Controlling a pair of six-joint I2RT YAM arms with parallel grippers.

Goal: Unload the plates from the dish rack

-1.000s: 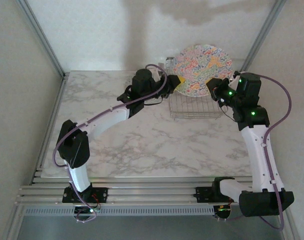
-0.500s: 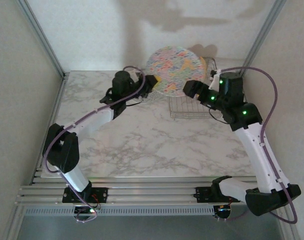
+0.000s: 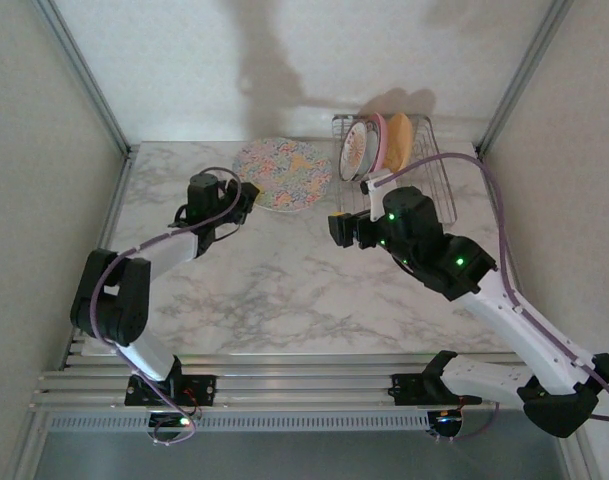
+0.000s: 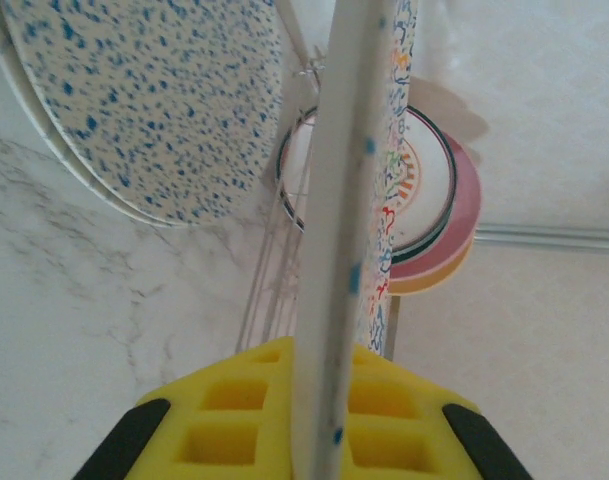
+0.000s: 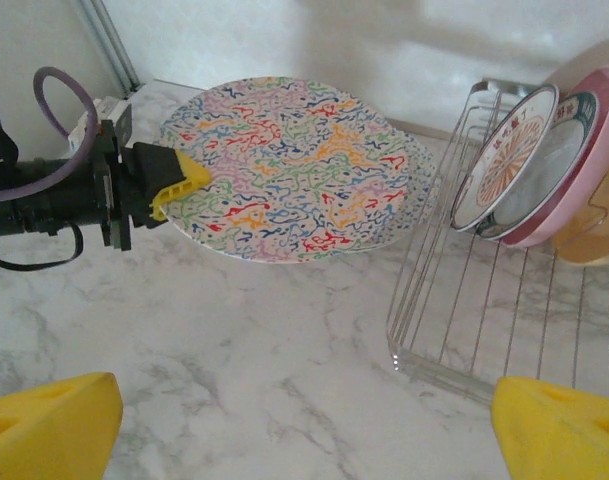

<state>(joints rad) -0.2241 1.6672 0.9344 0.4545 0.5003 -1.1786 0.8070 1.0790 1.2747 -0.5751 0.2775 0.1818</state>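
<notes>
The marble table (image 3: 284,290) carries the dish rack (image 3: 439,185) at its 1 o'clock corner. The multicolour plate (image 3: 282,172) is out of the rack, at 9 o'clock from it, low over the marble. Four plates stand on edge at the rack's 12 o'clock end: the orange-yellow plate (image 3: 401,140), the pink plate (image 3: 378,140) and two small white plates (image 3: 355,150). The left gripper (image 3: 246,193) is clamped on the multicolour plate's rim at 8 o'clock. The right gripper (image 3: 342,228) hangs at the rack's 7 o'clock corner, jaws wide apart and holding nothing.
</notes>
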